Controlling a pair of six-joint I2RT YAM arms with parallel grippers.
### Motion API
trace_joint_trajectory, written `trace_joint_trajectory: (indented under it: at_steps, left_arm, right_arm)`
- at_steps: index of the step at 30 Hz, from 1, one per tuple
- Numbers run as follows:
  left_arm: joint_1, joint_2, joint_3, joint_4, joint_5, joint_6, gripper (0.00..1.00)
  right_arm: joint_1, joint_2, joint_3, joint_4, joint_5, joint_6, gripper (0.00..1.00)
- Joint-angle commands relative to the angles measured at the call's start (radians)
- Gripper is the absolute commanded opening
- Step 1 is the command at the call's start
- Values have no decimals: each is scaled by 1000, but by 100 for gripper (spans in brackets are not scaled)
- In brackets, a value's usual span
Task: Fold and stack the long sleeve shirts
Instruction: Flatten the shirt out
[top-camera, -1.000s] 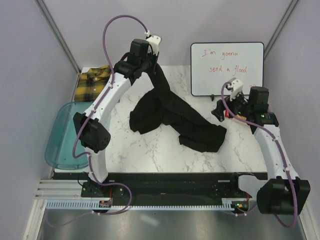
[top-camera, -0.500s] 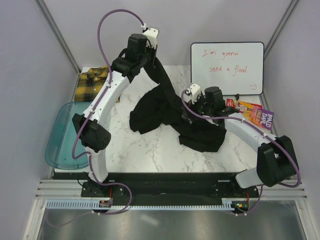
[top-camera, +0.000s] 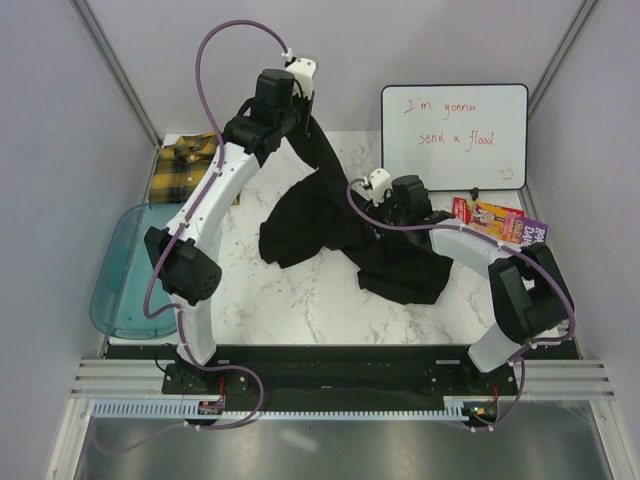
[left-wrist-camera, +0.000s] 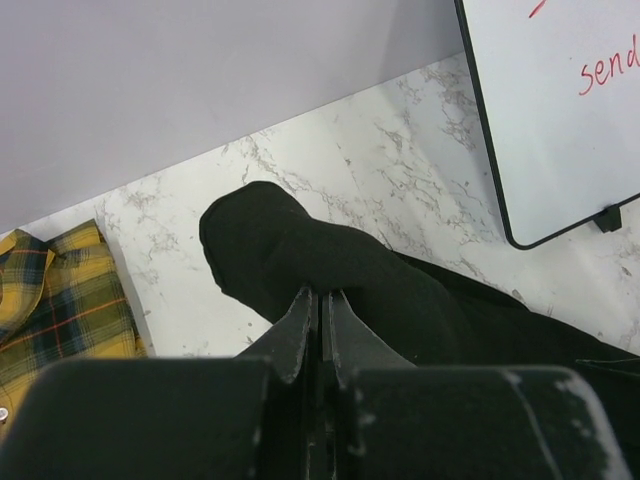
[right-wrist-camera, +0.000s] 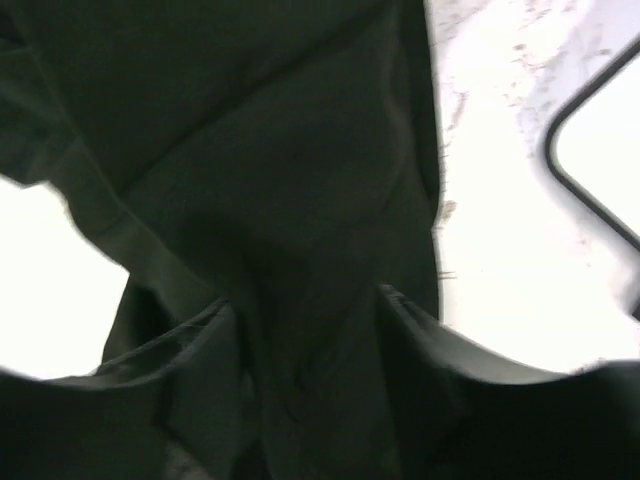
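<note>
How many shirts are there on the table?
2. The black shirt lies mid-table, one end held up by the left gripper; the yellow plaid shirt sits at the far left corner. Another could hide under the black one.

The black shirt (top-camera: 300, 230) is plain, and the checked shirt (top-camera: 185, 165) at ten o'clock is yellow and black. The table (top-camera: 290, 300) is white with grey swirly lines, and the tub (top-camera: 115, 270) at nine o'clock is see-through blue. The board (top-camera: 455, 135) at one o'clock is white with red writing and a black edge.
</note>
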Motion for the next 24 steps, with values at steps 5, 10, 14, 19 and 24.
trace_joint_trajectory:
  at_steps: [5,10,14,19,24]
  left_arm:
    - [7,-117,-120,56,-17,-20,2]
    - [30,-236,-174,54,56,54,2]
    - [49,-403,-301,33,371,106,2]
    - [4,-613,-593,-128,1068,309,4]
    - [-409,-686,-902,-196,948,386,48]
  right_arm:
    - [3,-63,73,41,71,44,15]
    - [-50,-105,98,10,91,37,0]
    - [-179,-132,125,-31,13,40,0]
    - [-260,-142,171,-45,-104,51,0]
    - [-330,-178,167,-48,-277,97,0]
